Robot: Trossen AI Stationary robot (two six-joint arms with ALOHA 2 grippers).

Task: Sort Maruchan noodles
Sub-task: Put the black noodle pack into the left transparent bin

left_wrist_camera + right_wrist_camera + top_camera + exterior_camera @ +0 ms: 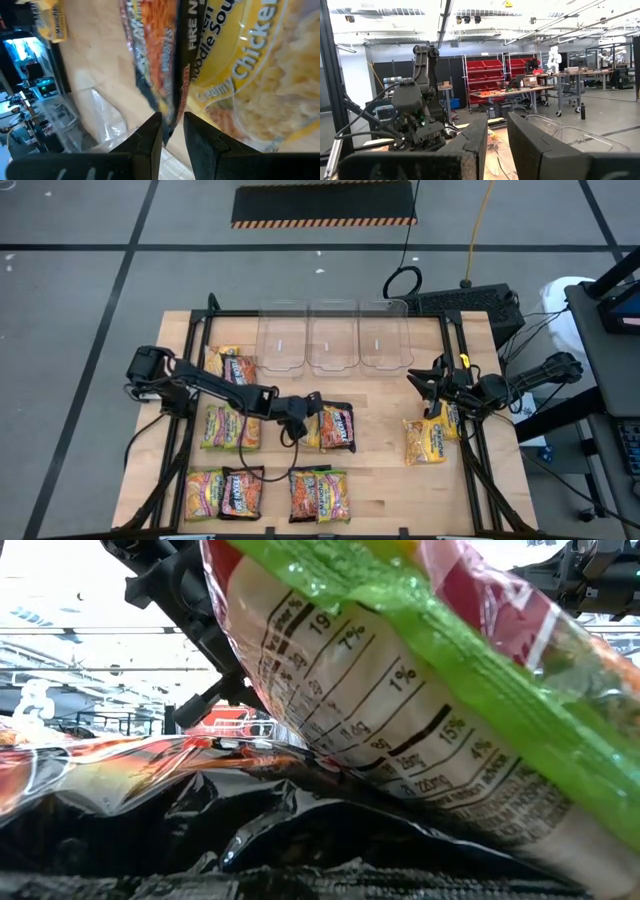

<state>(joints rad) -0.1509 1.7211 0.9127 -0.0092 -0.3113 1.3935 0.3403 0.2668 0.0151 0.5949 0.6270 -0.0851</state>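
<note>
My left gripper (313,404) (172,137) is at the table's middle, part open above a black-and-red noodle packet (338,428). A yellow Creamy Chicken packet (260,75) (314,432) lies right beside that packet. More packets lie flat on the wood: a pair at the far left (225,364), a pair left of centre (228,427), several along the near edge (240,492), and yellow ones at the right (430,438). My right gripper (418,380) (497,140) waits at the right edge, raised, with a narrow gap and nothing in it. My left gripper holds its two fingers apart over an edge of the black-and-red packet (171,117), near the packet's far-left corner. The fingers slant down from the table's left. The packet stays low on the table next to the yellow packet.
Three clear plastic bins (333,340) stand in a row at the table's far edge. A lime-green packet (420,690) and a black one (250,830) lie right in front of the low camera and block most of its view. Bare wood (385,480) lies right of centre.
</note>
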